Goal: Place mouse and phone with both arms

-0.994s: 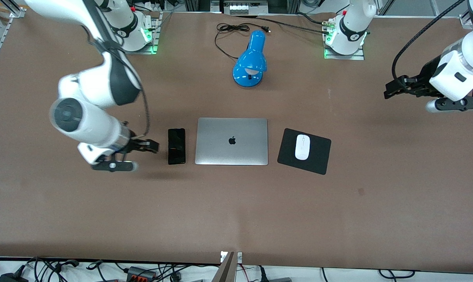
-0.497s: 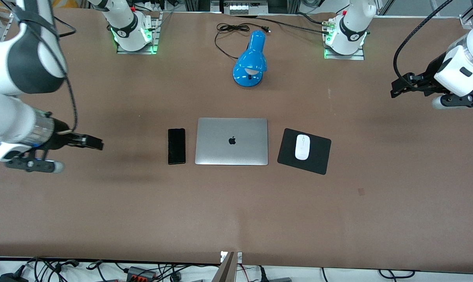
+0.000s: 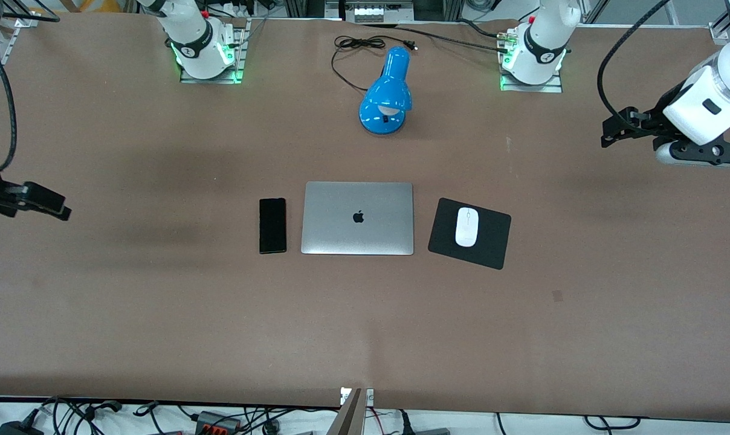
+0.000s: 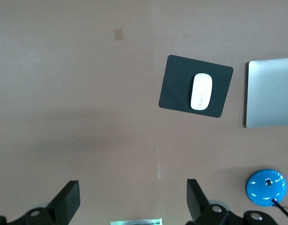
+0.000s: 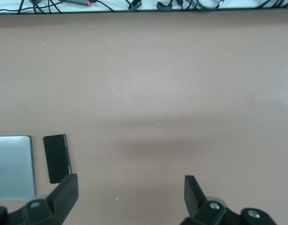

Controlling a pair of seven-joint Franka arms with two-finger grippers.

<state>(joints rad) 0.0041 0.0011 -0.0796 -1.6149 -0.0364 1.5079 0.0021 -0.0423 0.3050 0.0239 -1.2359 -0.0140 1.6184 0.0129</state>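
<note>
Now, from the front camera, a closed silver laptop [image 3: 358,218] lies in the middle of the brown table [image 3: 365,320]. The phone [image 3: 272,225] lies flat just beside it toward the right arm's end, its long side parallel to the laptop's edge, with a thin strip of table between them. Toward the left arm's end a black pad [image 3: 470,233] sits slightly turned, and the mouse [image 3: 466,226] rests on it (well inside its edges). A blue lamp [image 3: 387,93] lies farther from the camera than the laptop, its black cord [image 3: 356,45] curled near the table's edge between the two bases. The right gripper [image 3: 51,208] hangs over bare table at the right arm's end, well apart from the phone. The left gripper [image 3: 613,130] hangs over bare table at the left arm's end, well apart from the mouse and holding nothing.

Next, the left wrist camera looks straight down. Its two fingers [image 4: 66,204] stand spread wide with only table between them. The mouse [image 4: 201,91] on the pad [image 4: 174,89], a part of the laptop [image 4: 270,101] and the lamp [image 4: 266,187] all show.

Lastly, the right wrist camera shows its fingers [image 5: 64,192] likewise spread and empty. The phone [image 5: 56,158] lies beside the laptop's corner [image 5: 12,166].
</note>
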